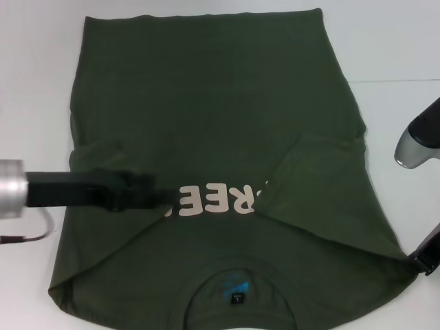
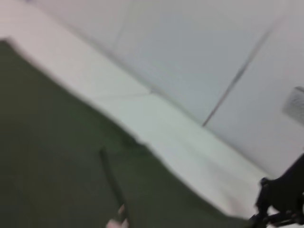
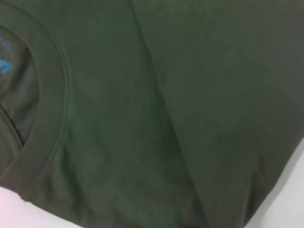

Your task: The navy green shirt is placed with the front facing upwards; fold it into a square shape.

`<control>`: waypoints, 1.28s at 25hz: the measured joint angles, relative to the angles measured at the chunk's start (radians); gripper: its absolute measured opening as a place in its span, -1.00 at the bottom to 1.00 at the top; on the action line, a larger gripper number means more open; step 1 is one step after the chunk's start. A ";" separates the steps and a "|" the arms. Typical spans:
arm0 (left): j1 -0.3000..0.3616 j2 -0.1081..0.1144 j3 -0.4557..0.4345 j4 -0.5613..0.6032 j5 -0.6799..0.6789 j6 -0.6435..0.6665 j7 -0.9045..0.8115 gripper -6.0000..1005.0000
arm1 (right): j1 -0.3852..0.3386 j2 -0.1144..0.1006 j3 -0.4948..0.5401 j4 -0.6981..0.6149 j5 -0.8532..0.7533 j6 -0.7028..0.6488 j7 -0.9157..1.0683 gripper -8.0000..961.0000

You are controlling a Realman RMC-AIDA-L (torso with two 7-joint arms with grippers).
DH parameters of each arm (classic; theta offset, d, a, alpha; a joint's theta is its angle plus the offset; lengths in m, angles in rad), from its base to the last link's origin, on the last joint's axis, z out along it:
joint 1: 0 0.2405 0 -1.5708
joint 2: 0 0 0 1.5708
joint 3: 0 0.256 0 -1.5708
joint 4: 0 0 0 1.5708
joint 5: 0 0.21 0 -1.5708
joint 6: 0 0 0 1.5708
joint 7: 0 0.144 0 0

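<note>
Head view: white table (image 1: 41,82), plain and bright, with a faint seam line running off past the shirt's right side. The navy green shirt (image 1: 206,103) lies flat, front up, collar (image 1: 237,285) toward the robot and hem at the far edge. Both sleeves are already folded in over the body, and the "FREE!" lettering (image 1: 216,201) is partly covered.

The left gripper (image 1: 155,198) reaches in from the left side and moves well above the chest, just beside the lettering, over the folded left sleeve. Its fingers are spread, though hard to see; dark on dark. The right gripper (image 1: 427,258) sits at the shirt's right shoulder corner, mostly out of frame, its fingers nearly closed on the cloth. The shirt's long axis runs collar to hem, away from the robot. My guess is the next fold runs along that axis.

Left wrist view: blurred. Green cloth fills one side, with a white table strip and a pale wall beyond. A dark gripper, probably the right one, shows at the far corner.

Right wrist view: close on the cloth beside the collar, with the blue neck label (image 3: 4,64) at the edge and a fold line crossing the fabric. No fingers show.
</note>
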 joint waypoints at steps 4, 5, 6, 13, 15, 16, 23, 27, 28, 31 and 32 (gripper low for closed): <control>0.042 -0.002 -0.005 0.189 0.102 0.028 -0.227 0.69 | -0.001 0.000 0.000 -0.001 0.000 0.000 0.001 -0.89; 0.055 -0.004 -0.006 0.251 0.128 0.035 -0.304 0.69 | -0.001 0.000 0.000 -0.001 0.000 0.000 0.001 -0.90; 0.066 -0.005 -0.007 0.302 0.153 0.043 -0.364 0.69 | -0.002 0.000 0.000 0.000 0.000 0.001 0.001 -0.90; 0.078 0.003 -0.045 0.398 0.342 0.165 -0.625 0.69 | 0.002 0.001 -0.001 -0.001 0.000 0.001 0.001 -0.90; 0.077 0.005 -0.053 0.393 0.380 0.184 -0.650 0.69 | 0.004 0.002 -0.003 0.001 0.001 0.001 0.001 -0.90; 0.077 0.005 -0.056 0.391 0.400 0.187 -0.660 0.69 | 0.004 0.002 -0.003 0.002 0.002 0.001 0.001 -0.90; 0.079 0.008 -0.074 0.340 0.476 0.180 -0.687 0.69 | 0.006 0.002 -0.004 0.000 0.007 0.001 0.000 -0.90; 0.077 0.008 -0.076 0.296 0.482 0.155 -0.688 0.69 | 0.006 0.002 -0.005 0.000 0.008 0.001 -0.001 -0.90; 0.075 0.008 -0.076 0.282 0.486 0.147 -0.688 0.69 | 0.006 0.002 -0.005 0.002 0.008 0.001 -0.002 -0.90; 0.064 0.015 -0.076 0.229 0.495 0.124 -0.683 0.69 | 0.005 0.002 -0.005 0.003 0.008 0.002 -0.003 -0.90; 0.059 0.017 -0.075 0.212 0.499 0.117 -0.680 0.69 | 0.003 0.002 -0.005 0.003 0.008 0.003 -0.003 -0.90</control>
